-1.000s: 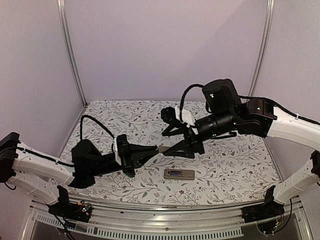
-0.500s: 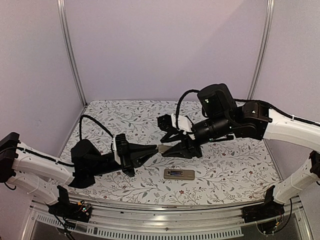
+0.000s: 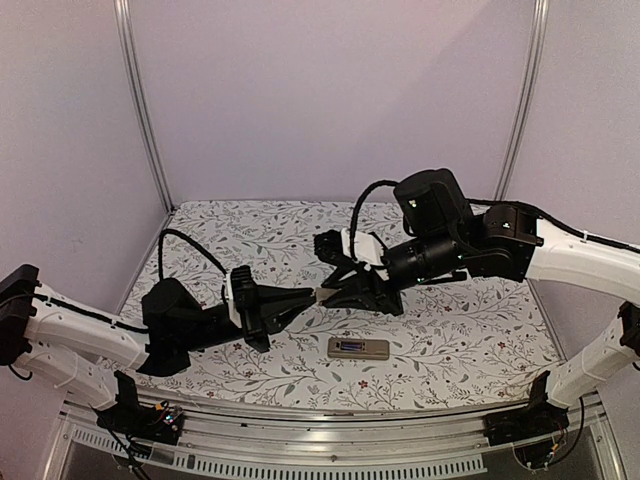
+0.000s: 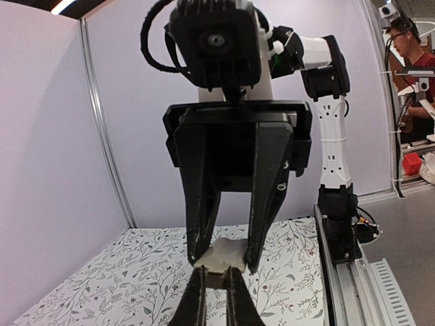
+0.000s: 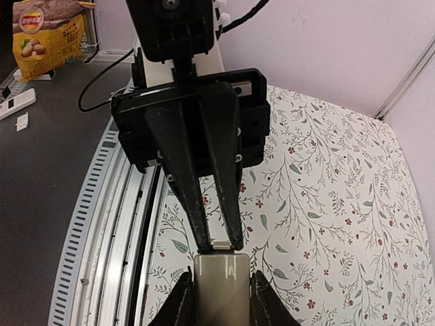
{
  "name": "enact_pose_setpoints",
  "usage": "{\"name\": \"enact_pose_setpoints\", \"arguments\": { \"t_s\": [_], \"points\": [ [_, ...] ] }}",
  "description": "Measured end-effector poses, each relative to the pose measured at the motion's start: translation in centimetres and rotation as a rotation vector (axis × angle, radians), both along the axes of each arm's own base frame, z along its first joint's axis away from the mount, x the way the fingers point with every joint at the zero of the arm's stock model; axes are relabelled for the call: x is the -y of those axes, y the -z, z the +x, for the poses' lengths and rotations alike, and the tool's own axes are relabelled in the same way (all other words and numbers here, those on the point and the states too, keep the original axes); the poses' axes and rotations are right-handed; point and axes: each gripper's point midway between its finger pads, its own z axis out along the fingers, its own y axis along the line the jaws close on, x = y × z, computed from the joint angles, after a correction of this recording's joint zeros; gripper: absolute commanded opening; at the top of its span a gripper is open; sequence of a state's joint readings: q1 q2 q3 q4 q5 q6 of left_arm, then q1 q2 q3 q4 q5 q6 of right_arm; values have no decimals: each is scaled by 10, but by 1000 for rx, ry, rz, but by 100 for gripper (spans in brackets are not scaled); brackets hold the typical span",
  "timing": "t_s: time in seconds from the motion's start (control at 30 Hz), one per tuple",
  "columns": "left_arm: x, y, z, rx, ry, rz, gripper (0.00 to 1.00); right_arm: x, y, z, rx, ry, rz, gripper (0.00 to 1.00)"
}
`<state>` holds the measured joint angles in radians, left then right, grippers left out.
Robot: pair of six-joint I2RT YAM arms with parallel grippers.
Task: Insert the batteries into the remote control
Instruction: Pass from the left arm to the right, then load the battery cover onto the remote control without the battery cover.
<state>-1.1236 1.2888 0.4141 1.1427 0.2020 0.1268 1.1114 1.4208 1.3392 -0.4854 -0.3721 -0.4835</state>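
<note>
Two arms meet high over mid-table in the top view. The left gripper [image 3: 312, 296] is nipped tight on the near end of a small grey-tan panel [image 3: 322, 294]. The right gripper [image 3: 332, 295] faces it from the opposite side, fingers on the same piece. The panel is held clear of the cloth.

The remote control [image 3: 359, 347] lies flat on the table just in front of the pair, towards the near edge, long side across. Its grey-tan face is up, with a dark recess in the middle whose contents are too small to tell. It sits apart from both claws.

The tablecloth [image 3: 250, 235] is white, printed with leafy sprigs and small red flowers. Plain lilac walls on three sides; aluminium posts [image 3: 140, 110] in the back corners; aluminium rail [image 3: 330, 448] along the near edge.

Left wrist view: own fingers pinch the pale end of the panel from below. The right claw's two black fingers hang down and bracket its sides. Behind, the right arm's white base stands on the rail. Beyond the enclosure is a person [image 4: 408, 41] in a red top, wearing a headset.

Right wrist view: the panel fills the gap between own fingers, both long edges against them. The left fingertips squeeze a small tab at its far end. Past the rail there is dark floor and a yellow crisp bag [image 5: 46, 34].
</note>
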Motion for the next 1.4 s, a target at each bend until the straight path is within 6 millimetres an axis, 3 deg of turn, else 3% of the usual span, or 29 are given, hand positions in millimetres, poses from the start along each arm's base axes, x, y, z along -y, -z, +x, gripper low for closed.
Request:
{"name": "enact_pose_setpoints", "arguments": {
  "t_s": [0.17,0.2,0.3,0.33,0.4,0.47,0.57,0.63,0.7,0.77,0.9,0.97,1.13,1.4],
  "points": [
    [0,0,1,0,-3,-1,1,0,0,1,-3,11,-2,15],
    [0,0,1,-1,-4,-1,10,0,0,2,-3,17,-3,15],
    [-1,0,2,-9,-10,-1,62,0,1,4,-7,32,-6,14],
    [-1,1,4,-12,-17,0,73,1,2,5,-7,40,-10,14],
    [-2,2,6,-19,-31,2,83,2,2,8,-4,57,-14,14],
    [-4,4,8,-27,-45,6,88,3,5,11,-5,75,-21,14],
    [-14,8,11,-54,-77,3,90,8,20,19,-19,103,-51,14],
    [-24,11,13,-81,-109,-5,89,11,40,26,-41,122,-89,12],
    [-32,17,17,-116,-142,-11,85,13,71,33,-73,143,-150,10],
    [-36,29,29,-171,-198,2,74,14,114,40,-115,159,-242,9],
    [-32,81,53,-265,-304,110,56,24,187,46,-193,183,-403,9],
    [-33,114,58,-290,-335,187,54,30,206,47,-216,191,-446,9],
    [-31,171,59,-249,-349,360,50,34,218,56,-230,209,-459,9],
    [-11,188,49,-128,-225,457,61,40,231,81,-235,245,-451,9]
  ]
}}
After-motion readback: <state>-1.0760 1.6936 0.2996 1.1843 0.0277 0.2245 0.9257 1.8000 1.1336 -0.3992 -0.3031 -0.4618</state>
